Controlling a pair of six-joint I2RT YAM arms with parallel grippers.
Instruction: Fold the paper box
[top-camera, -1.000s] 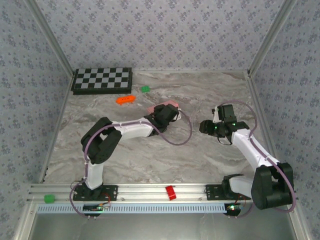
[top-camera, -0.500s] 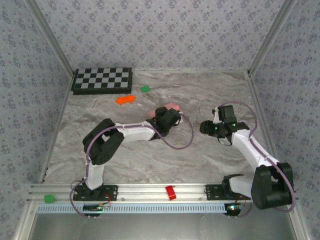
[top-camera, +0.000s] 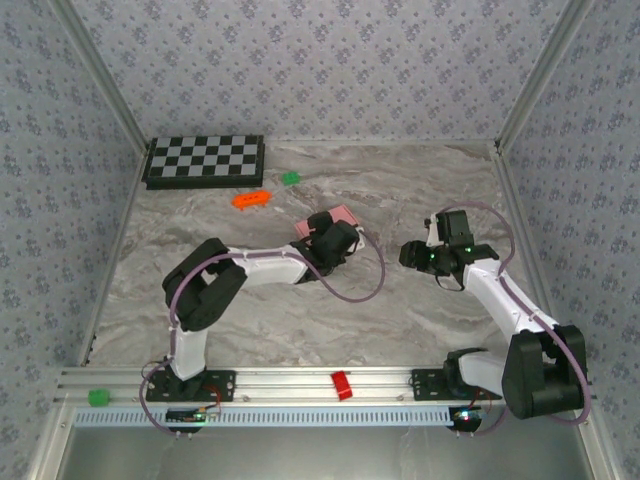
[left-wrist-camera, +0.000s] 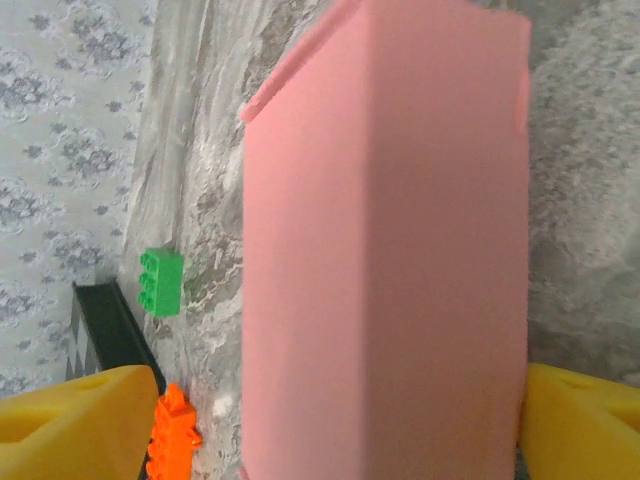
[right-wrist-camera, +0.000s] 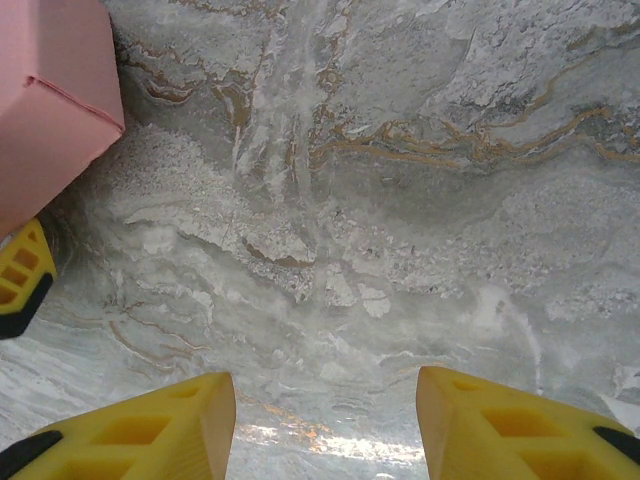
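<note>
The paper box (top-camera: 343, 213) is a closed pink rectangular box lying on the marble table, near the centre. In the left wrist view the paper box (left-wrist-camera: 385, 250) stands between the two yellow fingers. My left gripper (top-camera: 333, 238) is open around its near end: the left finger (left-wrist-camera: 80, 420) is clear of the card and the right finger (left-wrist-camera: 585, 420) is at its edge. My right gripper (top-camera: 412, 253) hovers open over bare table to the box's right, with nothing between its fingers (right-wrist-camera: 140, 430). A corner of the paper box (right-wrist-camera: 50, 110) shows at its upper left.
A chessboard (top-camera: 205, 160) lies at the back left. An orange piece (top-camera: 251, 199) and a green brick (top-camera: 290, 178) sit just behind the box. A red block (top-camera: 342, 385) and a green block (top-camera: 97, 397) rest on the front rail.
The left gripper's jaws have spread apart off the box. The wrist has eased back toward the near side, so more pink shows beyond it. The right arm has not moved.
</note>
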